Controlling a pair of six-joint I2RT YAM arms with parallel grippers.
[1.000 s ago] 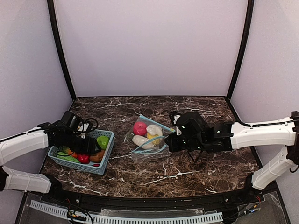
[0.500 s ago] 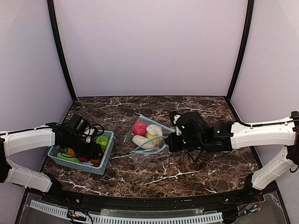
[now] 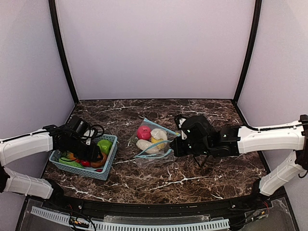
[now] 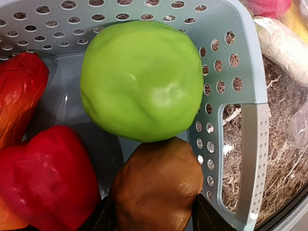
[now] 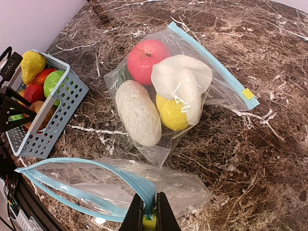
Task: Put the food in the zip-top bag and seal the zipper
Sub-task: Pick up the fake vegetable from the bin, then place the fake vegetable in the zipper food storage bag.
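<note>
**Two closed grips: one in the basket, one on the bag's lip**

Left of the zip-top bag (image 5: 192, 187) stands the perforated teal plastic basket (image 4: 252, 159), with a strip of marbled table (image 3: 192, 178) showing between them. Inside the basket lie a smooth, glossy green piece (image 4: 142, 79), a lobed red piece (image 4: 48, 178) and a duller, rounded brown piece (image 4: 156, 183). The brown piece is hemmed in by the green one and by the basket wall nearest the bag. The left gripper (image 4: 153, 219) has its jaws partway apart, with a finger against each side of the brown piece. The bag is clear, crinkled film edged with a teal zipper strip, and its mouth gapes. In it sit a red ball-shaped piece (image 5: 147, 60), a wrinkled cream-white oval (image 5: 139, 113), a smoother cream-white lump (image 5: 185, 79) and a yellow piece (image 5: 171, 113). On the bag's right side, the right gripper (image 5: 147, 211) has its jaws nearly together, pinching the raised zipper lip.
</note>
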